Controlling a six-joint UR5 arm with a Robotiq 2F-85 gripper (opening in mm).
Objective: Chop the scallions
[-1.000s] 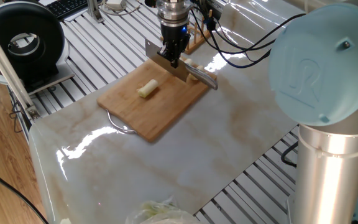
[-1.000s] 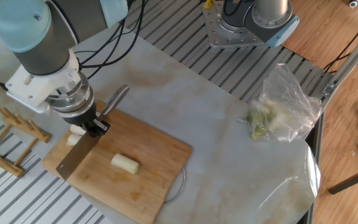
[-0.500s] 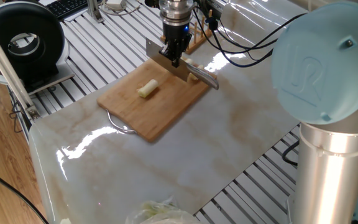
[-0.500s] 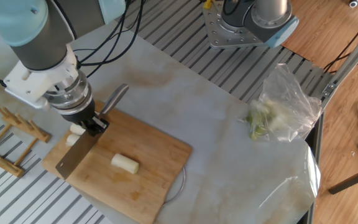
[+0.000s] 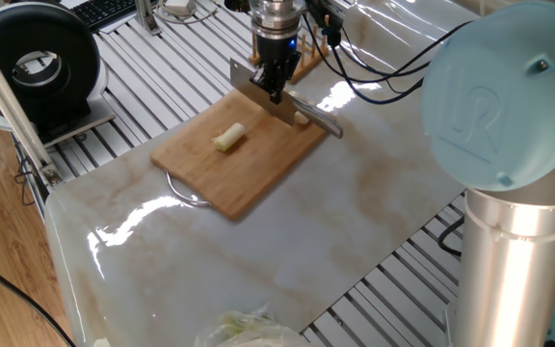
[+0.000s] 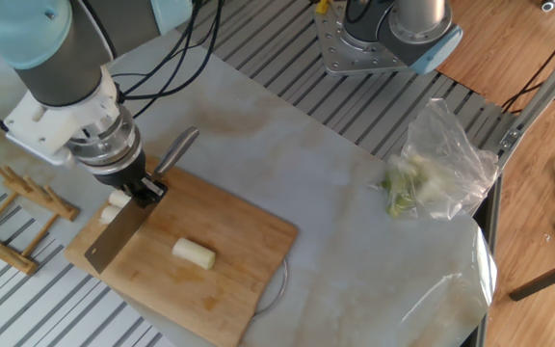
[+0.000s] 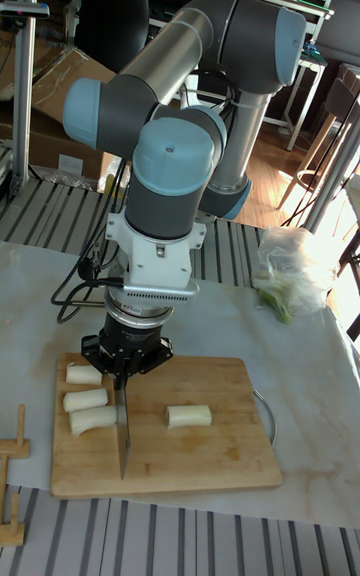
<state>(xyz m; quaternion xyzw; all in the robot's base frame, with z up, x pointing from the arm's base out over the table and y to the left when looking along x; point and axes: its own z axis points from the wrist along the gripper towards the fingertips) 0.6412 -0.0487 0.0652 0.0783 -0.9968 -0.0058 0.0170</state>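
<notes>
A wooden cutting board (image 5: pixel 258 169) (image 6: pixel 229 280) (image 7: pixel 170 461) lies on the marble sheet. My gripper (image 5: pixel 276 87) (image 6: pixel 143 191) (image 7: pixel 124 368) is shut on a knife (image 5: pixel 256 94) (image 6: pixel 114 241) (image 7: pixel 124 431), held blade-down above the board's edge with its steel handle (image 6: pixel 176 152) sticking out. One scallion chunk (image 5: pixel 228 137) (image 6: pixel 193 253) (image 7: pixel 189 417) lies alone mid-board on one side of the blade. On the other side, three cut scallion chunks (image 7: pixel 83 374) (image 7: pixel 85 400) (image 7: pixel 93 420) lie in a row. The gripper partly hides them in the other fixed view (image 6: pixel 117 199).
A clear plastic bag of leafy greens (image 6: pixel 432 164) (image 7: pixel 290 276) (image 5: pixel 244 328) lies at the marble sheet's far side from the board. A wooden rack (image 6: pixel 17 207) (image 7: pixel 12 496) stands beside the board. A second arm's base (image 6: pixel 383 34) and a black round device (image 5: pixel 37 63) stand off the sheet.
The gripper and knife have shifted a little toward the row of cut chunks. The scallion chunks have not moved.
</notes>
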